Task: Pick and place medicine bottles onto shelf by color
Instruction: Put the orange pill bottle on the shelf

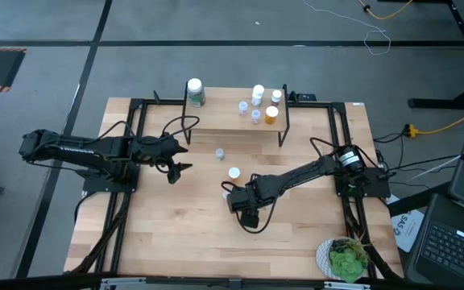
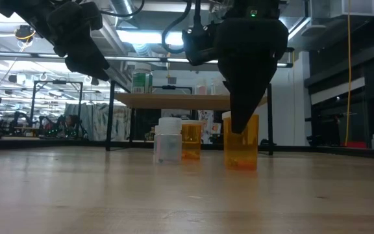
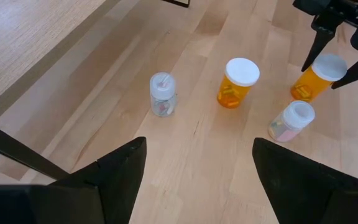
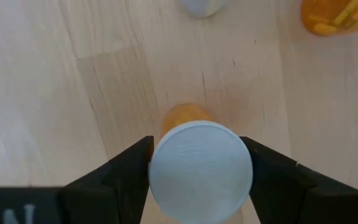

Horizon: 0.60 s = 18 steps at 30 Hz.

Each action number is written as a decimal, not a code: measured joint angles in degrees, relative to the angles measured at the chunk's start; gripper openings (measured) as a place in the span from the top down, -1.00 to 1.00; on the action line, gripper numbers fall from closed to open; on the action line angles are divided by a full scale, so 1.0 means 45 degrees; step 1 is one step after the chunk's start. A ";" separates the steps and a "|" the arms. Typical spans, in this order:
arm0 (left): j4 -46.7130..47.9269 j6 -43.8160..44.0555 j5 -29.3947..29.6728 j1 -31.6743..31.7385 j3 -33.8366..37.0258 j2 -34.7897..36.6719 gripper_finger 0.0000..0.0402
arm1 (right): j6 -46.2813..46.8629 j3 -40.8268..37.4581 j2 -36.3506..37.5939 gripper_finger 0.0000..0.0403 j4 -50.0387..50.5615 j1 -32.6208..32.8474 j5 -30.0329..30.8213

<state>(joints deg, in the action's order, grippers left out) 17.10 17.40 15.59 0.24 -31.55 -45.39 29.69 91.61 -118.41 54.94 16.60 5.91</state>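
Observation:
My right gripper (image 1: 234, 196) is near the table's middle, shut on an orange bottle with a white cap (image 2: 241, 146). Another orange bottle (image 3: 236, 83), a small clear bottle (image 3: 162, 94) and a white-capped pale bottle (image 3: 291, 120) stand upright on the table nearby. My left gripper (image 1: 178, 163) is open and empty, above the table to their left. The shelf (image 1: 236, 125) stands at the far side and carries a larger bottle with a greenish label (image 1: 195, 92) and several small bottles (image 1: 258, 103). My right gripper pinches the orange bottle's body between its two fingers, one on each side, their tips below the cap. The fingers (image 3: 316, 43) point down from above. The bottle stands upright, and its base (image 2: 241, 166) appears to rest on the table.
A green plant in a white pot (image 1: 343, 259) sits at the near right corner. Black frame rails (image 1: 135, 145) run along both sides of the table. Bare wood lies in front of the bottles, toward the near edge.

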 joint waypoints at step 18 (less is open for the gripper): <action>-0.0005 0.0002 0.0001 -0.0001 0.0000 0.0000 -0.44 | 0.0029 -0.0005 0.0000 -0.01 -0.0005 -0.0269 0.0008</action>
<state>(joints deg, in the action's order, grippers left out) 17.08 17.41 15.60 0.24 -31.55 -45.39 29.82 91.59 -118.41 54.92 15.39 5.95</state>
